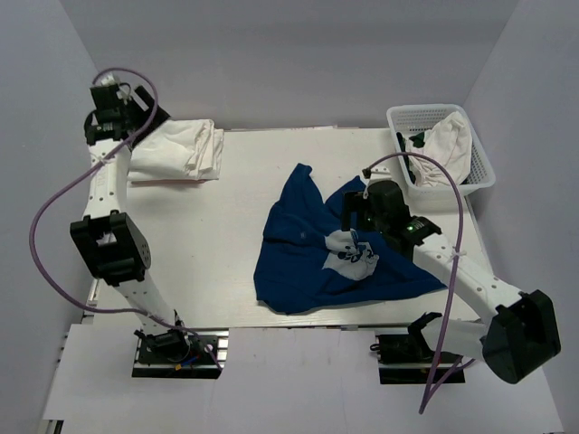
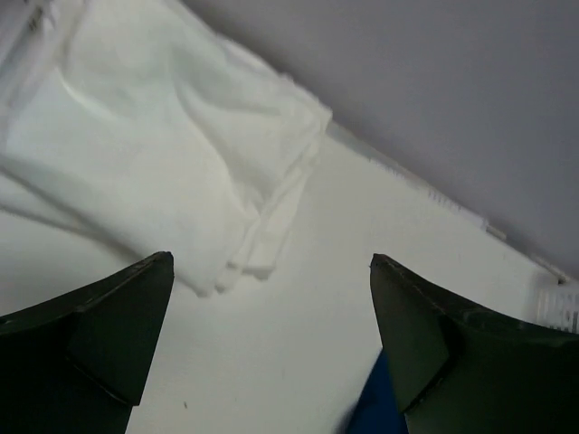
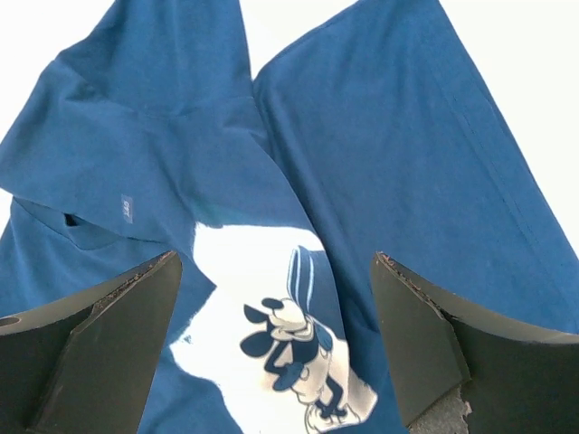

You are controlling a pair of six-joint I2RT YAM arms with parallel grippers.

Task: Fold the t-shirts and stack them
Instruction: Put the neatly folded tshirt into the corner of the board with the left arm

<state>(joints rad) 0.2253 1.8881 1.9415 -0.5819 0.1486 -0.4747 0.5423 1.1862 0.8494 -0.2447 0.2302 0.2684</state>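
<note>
The desk has the navy t-shirt lying rumpled right of centre in the top view, print up, its longest run slanting roughly from upper middle to lower right. I'd say this is the flatten-it-out step before folding. The folded white tees sit upper left, and both ends gape wide and empty, right end effector over the print and left end effector by the white pile, so next up is pinching two corners.

A: Where's the navy t-shirt?
B: Crumpled on the table, right of centre, with the right gripper over it.
A: The rest?
B: A folded white pile at the far left corner, and a white tee in the basket at the far right corner.
</note>
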